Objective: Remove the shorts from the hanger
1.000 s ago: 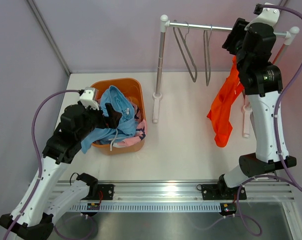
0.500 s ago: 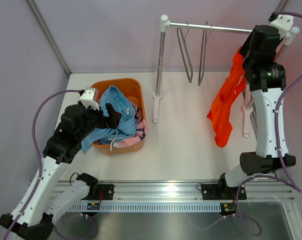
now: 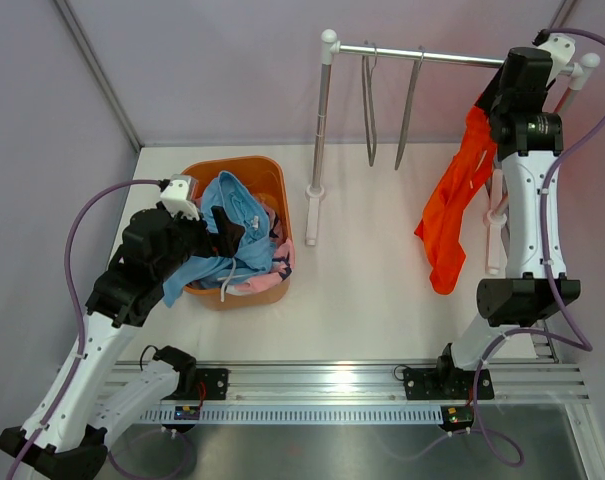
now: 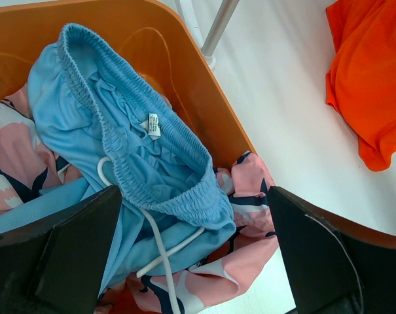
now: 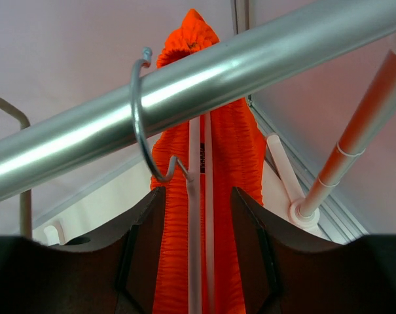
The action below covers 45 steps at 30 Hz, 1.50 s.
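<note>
Nearest the bases, the left gripper (image 4: 194, 245) hovers with its fingers wide apart and holding nothing, over the orange basket (image 4: 184, 85). In the basket the light blue shorts (image 4: 119, 131) lie on top of the pink patterned shorts (image 4: 250, 203), so two pairs look finished with. Across the white bench (image 3: 372, 270), the orange shorts (image 3: 452, 215) hang from the last loaded hanger (image 5: 195, 170), whose hook (image 5: 137, 118) sits over the rail (image 5: 250, 59). Two bare hangers (image 3: 370, 110) dangle further left. The right gripper (image 5: 198, 222) is raised to the rail with a finger on each side of the bunched orange waistband (whether it is actually pinching the cloth, I cannot tell). The step in hand seems to be taking off this third pair. The next move probably calls for a firm pinch on the waistband, then a pull downward off the hanger.
</note>
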Tool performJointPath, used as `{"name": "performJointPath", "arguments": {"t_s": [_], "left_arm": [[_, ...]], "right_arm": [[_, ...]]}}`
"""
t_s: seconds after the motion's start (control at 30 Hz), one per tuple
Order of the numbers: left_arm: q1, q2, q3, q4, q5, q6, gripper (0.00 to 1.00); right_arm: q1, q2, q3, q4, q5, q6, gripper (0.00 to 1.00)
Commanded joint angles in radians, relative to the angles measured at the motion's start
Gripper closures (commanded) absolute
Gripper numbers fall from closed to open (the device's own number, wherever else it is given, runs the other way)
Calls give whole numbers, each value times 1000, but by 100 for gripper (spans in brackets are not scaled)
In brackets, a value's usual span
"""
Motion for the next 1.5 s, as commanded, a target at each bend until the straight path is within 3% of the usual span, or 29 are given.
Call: {"name": "performJointPath", "arguments": {"t_s": [0.0, 0.17, 0.47, 0.77, 0.93, 1.47], "left_arm": [[-3, 6, -8, 46, 18, 17, 1], [-3, 7, -8, 48, 18, 15, 1], [-3, 7, -9, 46, 19, 15, 1], [-3, 9, -11, 46, 24, 15, 1], [-3, 10, -11, 46, 24, 15, 1], [-3, 20, -11, 46, 29, 14, 1]], "right_arm": [[-21, 10, 30, 21, -35, 21, 48], [-25, 18, 12, 29, -17, 29, 48], [-31, 52, 24, 40, -15, 21, 65], [-31, 66, 38, 35, -9, 12, 71], [-31, 59, 58, 29, -14, -2, 100], [-30, -63, 118, -17, -153, -17, 100]]}}
